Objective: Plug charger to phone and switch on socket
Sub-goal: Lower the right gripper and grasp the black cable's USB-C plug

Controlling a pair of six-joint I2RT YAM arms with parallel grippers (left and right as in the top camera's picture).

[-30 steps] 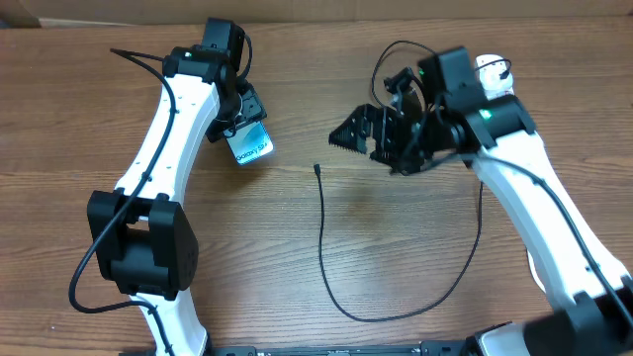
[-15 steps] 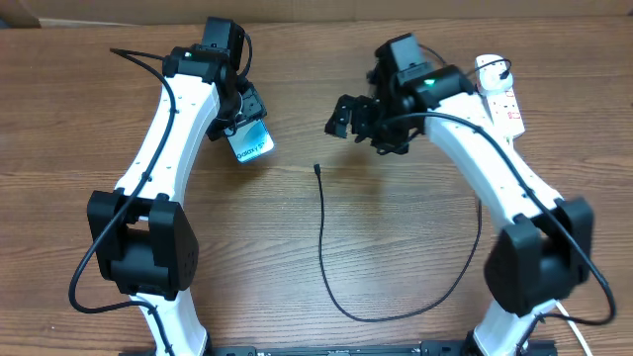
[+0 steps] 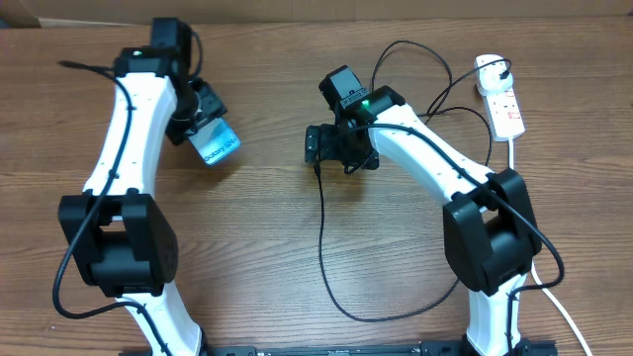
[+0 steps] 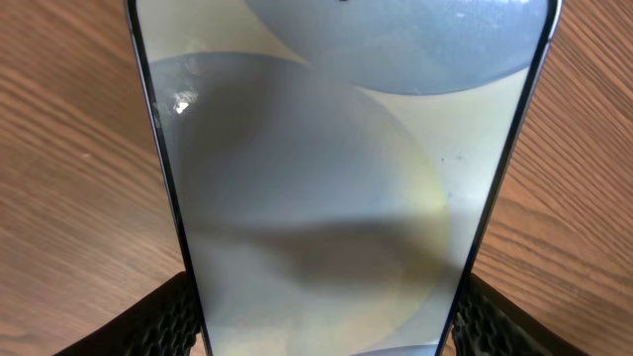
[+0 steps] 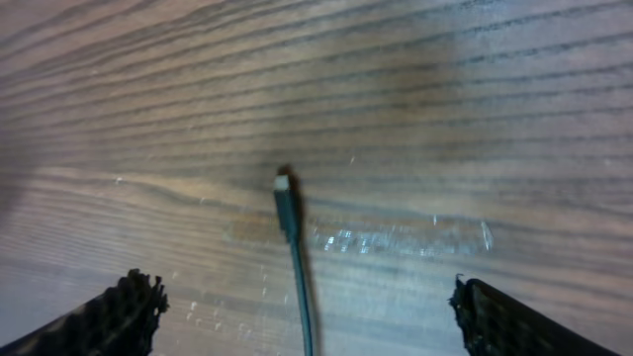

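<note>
bare table [image 5: 475,119] around charger tip [image 5: 285,188], right tool [image 5: 312,316] spread above

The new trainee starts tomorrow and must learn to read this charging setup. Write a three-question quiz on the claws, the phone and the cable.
1. True or false: the left claw is gripping the phone.
2. Pick one. Relative to the cable tip, the right claw is: A) shut on it; B) open, hovering over it with a finger on each side; C) resting on the phone.
3. Fill in: the power strip lies on the robot's ____ side.

Key: 1 true; 2 B; 3 right.
</note>
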